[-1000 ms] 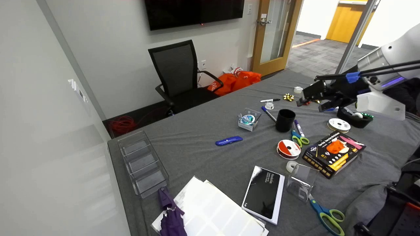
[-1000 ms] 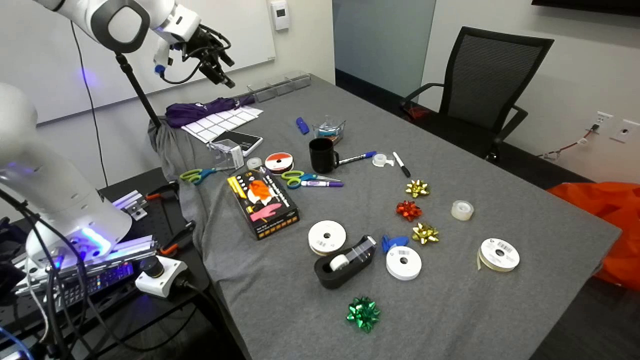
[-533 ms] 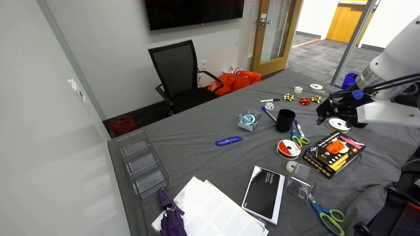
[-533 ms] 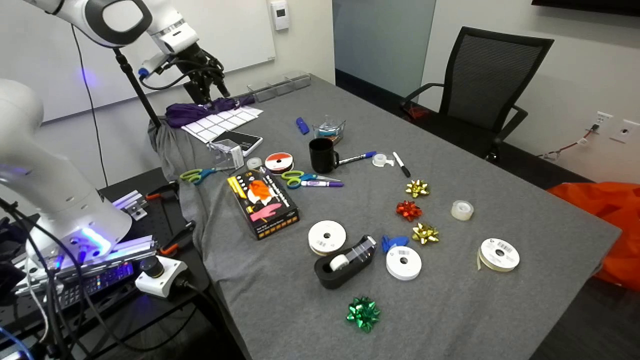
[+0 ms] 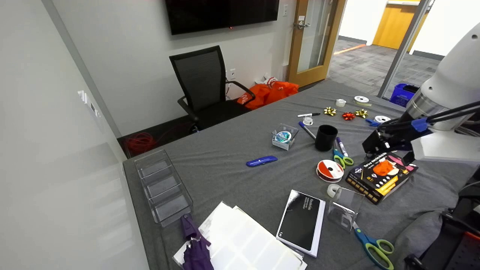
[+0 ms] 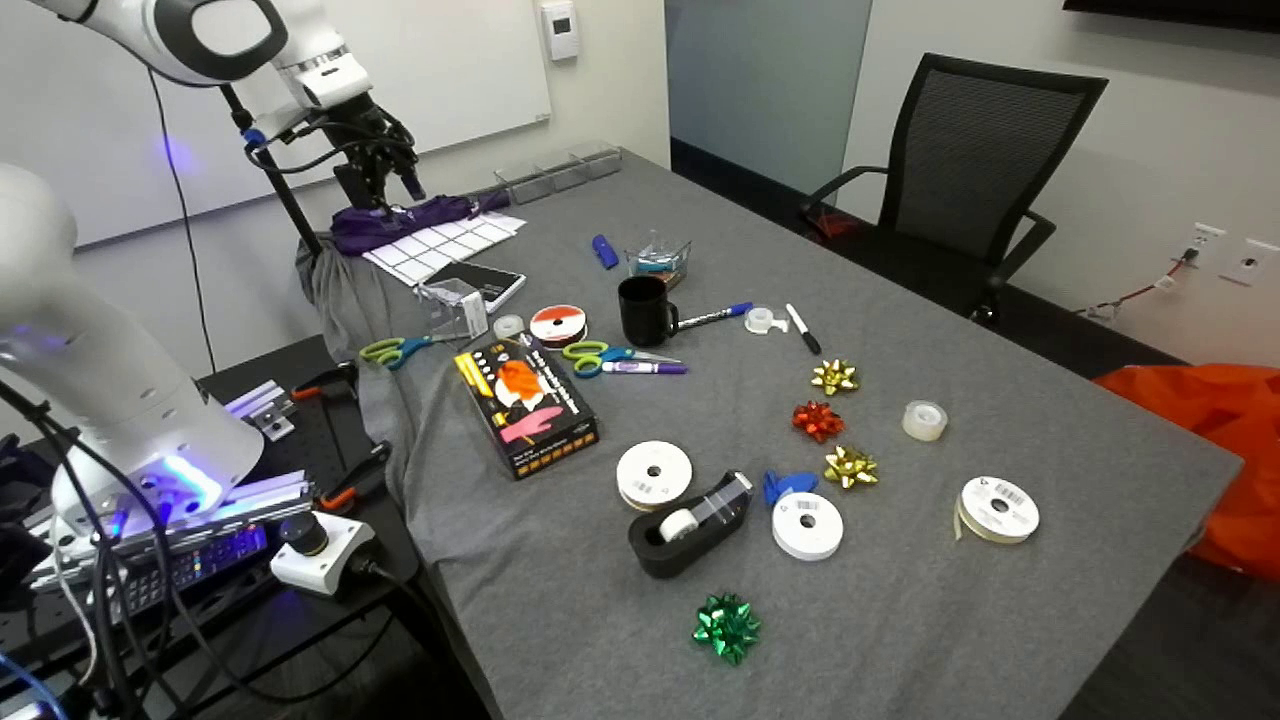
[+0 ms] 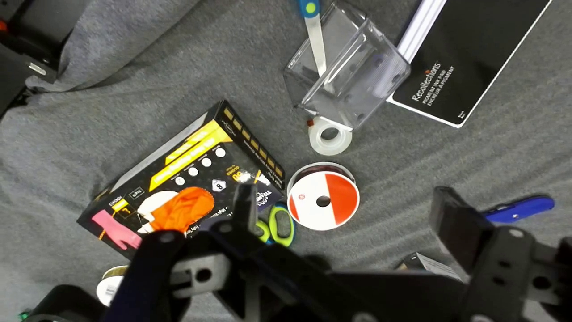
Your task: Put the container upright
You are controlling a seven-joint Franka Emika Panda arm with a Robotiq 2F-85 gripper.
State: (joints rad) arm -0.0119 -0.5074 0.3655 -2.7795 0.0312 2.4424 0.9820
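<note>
One claw (image 7: 343, 197) hangs wide apart, holding nothing. In the wrist view the clear container (image 7: 351, 76) (I think it's tipped over) is ahead of it and below, near the tabletop (image 6: 560, 570) edge by the robot (image 6: 140, 415). Its walls are see-through, so I can't make out its mouth or long side.

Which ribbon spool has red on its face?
The red-and-white ribbon spool beside the glove box; the three white-faced ribbon spools show no red.

mug (image 6: 643, 312): black | tablecloth (image 6: 900, 610): grey | spool (image 7: 338, 199): red-and-white | umbrella (image 5: 197, 255): purple
</note>
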